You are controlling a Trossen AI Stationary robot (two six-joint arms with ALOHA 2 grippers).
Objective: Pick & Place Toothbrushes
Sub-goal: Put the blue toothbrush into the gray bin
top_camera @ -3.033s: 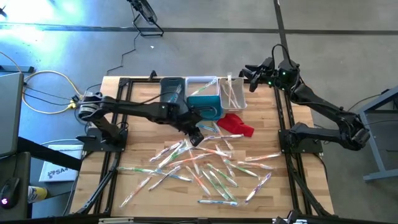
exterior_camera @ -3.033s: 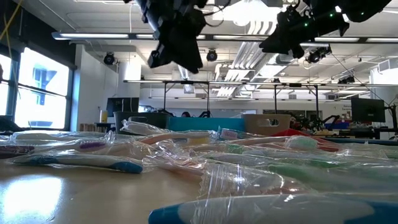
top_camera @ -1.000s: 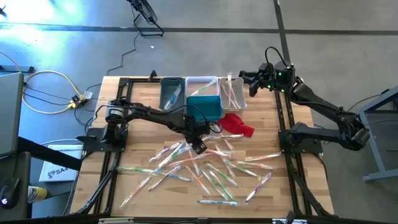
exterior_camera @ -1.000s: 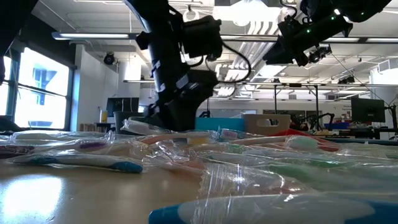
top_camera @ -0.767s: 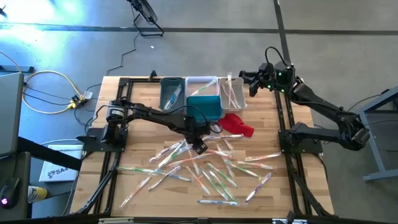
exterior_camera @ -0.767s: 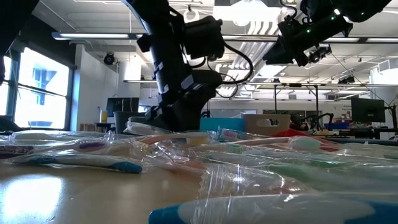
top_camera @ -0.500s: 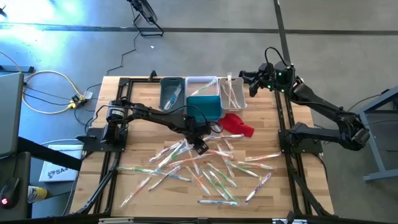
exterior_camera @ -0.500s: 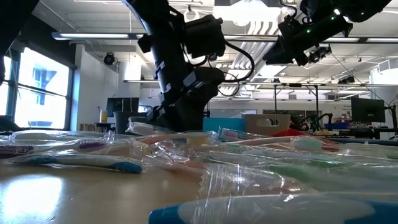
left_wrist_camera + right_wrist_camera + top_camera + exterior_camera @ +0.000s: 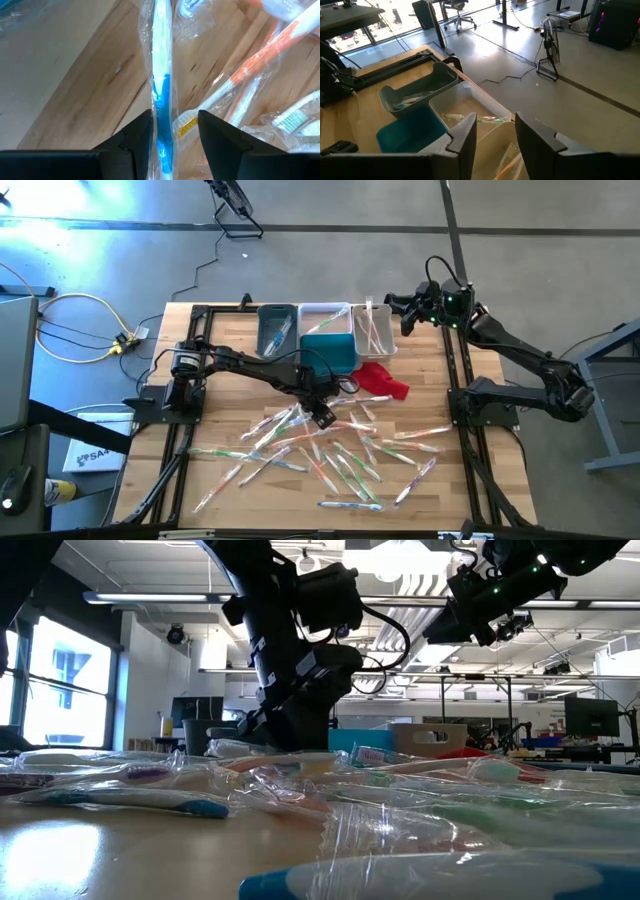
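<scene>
The left gripper (image 9: pixel 320 416) is lowered onto the far edge of the toothbrushes (image 9: pixel 330 455), which are scattered in clear wrappers across the near half of the worktop (image 9: pixel 215 395). Its fingers (image 9: pixel 137 137) are set apart on either side of a blue-and-white toothbrush (image 9: pixel 162 95), aligned along the handle, apparently so that a squeeze would pinch it; whether contact is made cannot be told. The right gripper (image 9: pixel 402 315) is held high beside the white bin (image 9: pixel 372 328), its fingers parted and empty, probably parked clear of the pile. The bins already hold a few brushes.
</scene>
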